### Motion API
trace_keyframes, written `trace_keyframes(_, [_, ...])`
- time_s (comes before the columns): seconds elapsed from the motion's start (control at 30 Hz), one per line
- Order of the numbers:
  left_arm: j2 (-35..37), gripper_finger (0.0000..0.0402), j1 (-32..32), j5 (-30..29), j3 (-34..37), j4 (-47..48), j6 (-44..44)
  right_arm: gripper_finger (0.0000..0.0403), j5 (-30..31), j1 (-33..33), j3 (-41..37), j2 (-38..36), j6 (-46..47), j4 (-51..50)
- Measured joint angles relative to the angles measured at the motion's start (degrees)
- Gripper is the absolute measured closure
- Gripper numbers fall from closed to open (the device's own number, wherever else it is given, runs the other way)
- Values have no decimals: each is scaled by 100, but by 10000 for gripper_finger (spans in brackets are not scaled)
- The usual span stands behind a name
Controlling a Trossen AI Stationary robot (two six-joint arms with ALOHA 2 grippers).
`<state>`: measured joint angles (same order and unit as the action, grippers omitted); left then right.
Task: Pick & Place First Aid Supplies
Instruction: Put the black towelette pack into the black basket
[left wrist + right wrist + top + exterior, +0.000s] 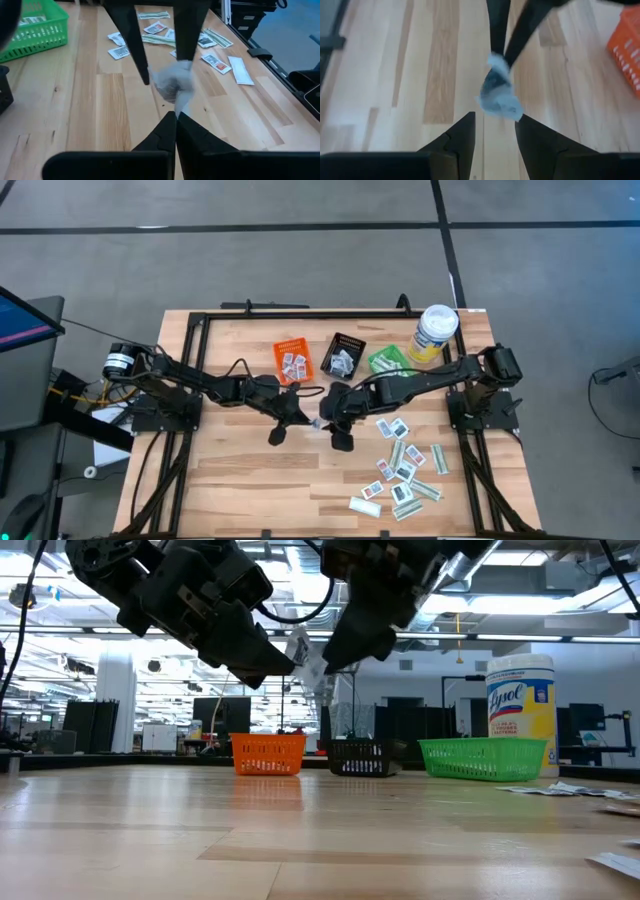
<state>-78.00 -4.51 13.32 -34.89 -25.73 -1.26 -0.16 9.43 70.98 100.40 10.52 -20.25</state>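
Orange bin [293,359]: white packets | black bin [344,354]: packets | green bin [388,360]: strips

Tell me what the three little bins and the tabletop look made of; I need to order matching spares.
The orange bin, black bin and green bin look like moulded plastic: slotted lattice walls, slight sheen. The tabletop looks like jointed wood planks with visible grain and a smooth satin finish, possibly sealed.
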Motion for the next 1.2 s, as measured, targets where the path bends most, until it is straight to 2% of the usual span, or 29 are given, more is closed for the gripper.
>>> trace_keyframes(0.13, [0,395,-3,2,0,-1,0,269,0,-63,0,0,3,366])
trace_keyframes(0.47, [0,394,-2,-64,0,-1,0,272,15,-173,0,7,5,140])
trace_keyframes(0.6, [0,394,0,-261,0,-1,0,301,15,-169,0,7,4,313])
trace_keyframes(0.83, [0,394,-3,-500,0,12,0,394,24,-170,0,7,5,59])
trace_keyframes(0.97, [0,394,0,-912,0,39,-2,394,81,-133,0,7,215,-468])
trace_keyframes(1.2, [0,394,0,-1055,0,39,0,401,635,-76,-2,11,696,-1486])
